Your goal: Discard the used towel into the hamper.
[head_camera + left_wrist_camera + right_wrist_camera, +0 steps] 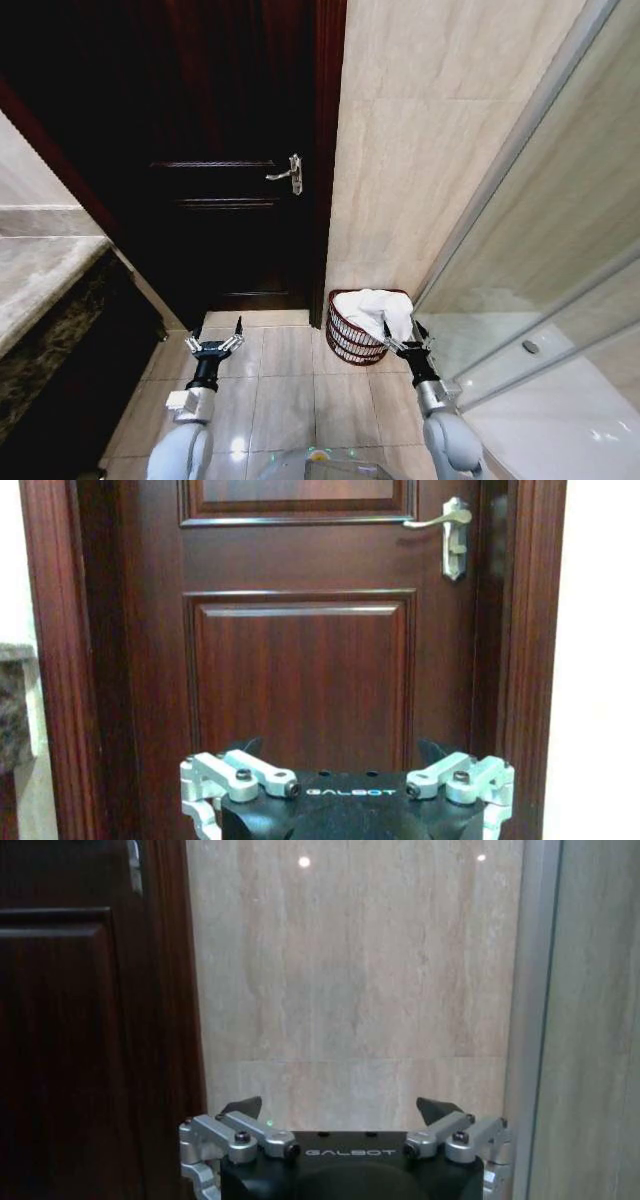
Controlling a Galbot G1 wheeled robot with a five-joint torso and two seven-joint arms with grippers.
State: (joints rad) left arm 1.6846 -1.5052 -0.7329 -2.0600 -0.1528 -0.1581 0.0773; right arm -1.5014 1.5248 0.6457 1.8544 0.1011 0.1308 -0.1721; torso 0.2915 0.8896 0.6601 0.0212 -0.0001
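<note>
A white towel point(372, 308) lies bunched inside the hamper point(352, 343), a small round reddish-brown wire basket on the floor by the tiled wall, right of the door. My right gripper point(400, 330) is open and empty, held in front of the hamper's right side. My left gripper point(213, 335) is also open and empty, farther left, facing the dark wooden door. In the right wrist view the open fingertips point(243, 1107) point at the beige wall. In the left wrist view the open fingertips point(244, 747) point at the door panel.
A dark wooden door point(230, 150) with a metal lever handle point(289, 174) stands shut ahead. A stone counter point(40, 270) runs along the left. A glass shower partition point(540, 290) closes the right. Tiled floor point(285, 390) lies between the arms.
</note>
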